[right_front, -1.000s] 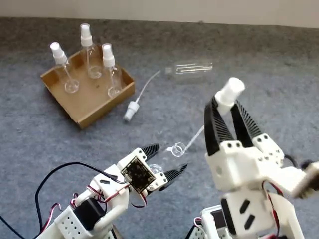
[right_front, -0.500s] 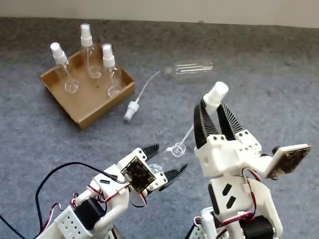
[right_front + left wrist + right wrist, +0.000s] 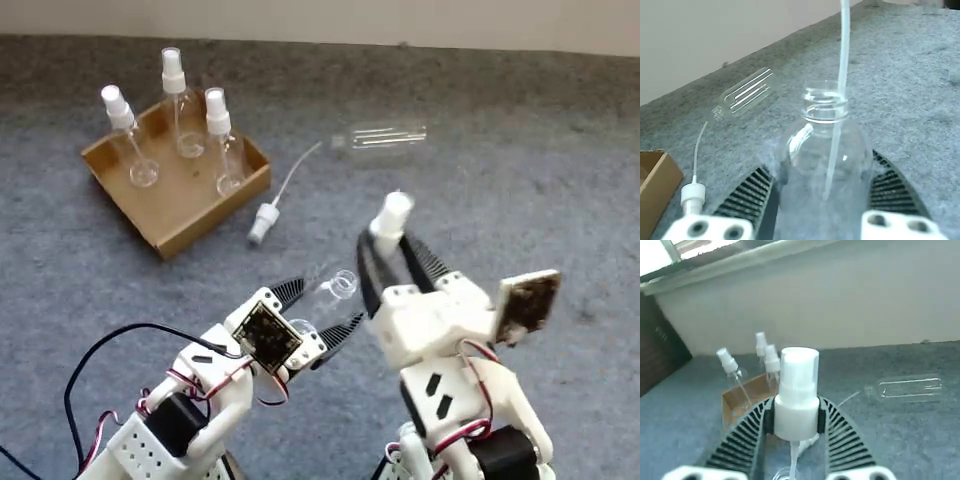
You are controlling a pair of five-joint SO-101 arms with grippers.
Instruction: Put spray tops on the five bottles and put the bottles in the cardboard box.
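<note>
White spray top (image 3: 796, 395), clear bottle (image 3: 802, 170), brown cardboard box (image 3: 212, 214), grey carpet (image 3: 560, 200), black ribbed jaws

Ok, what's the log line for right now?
left gripper: shut on open bottle | right gripper: shut on spray top, tube inside bottle neck | cardboard box: three capped bottles | table: loose bottle, loose spray top

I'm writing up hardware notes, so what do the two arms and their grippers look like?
The left arm and right arm are white plastic shells. The left gripper and right gripper have black ribbed fingers tapering to points. A bare circuit board sits at each wrist. Red wires run along both; a black cable trails from the left.
</note>
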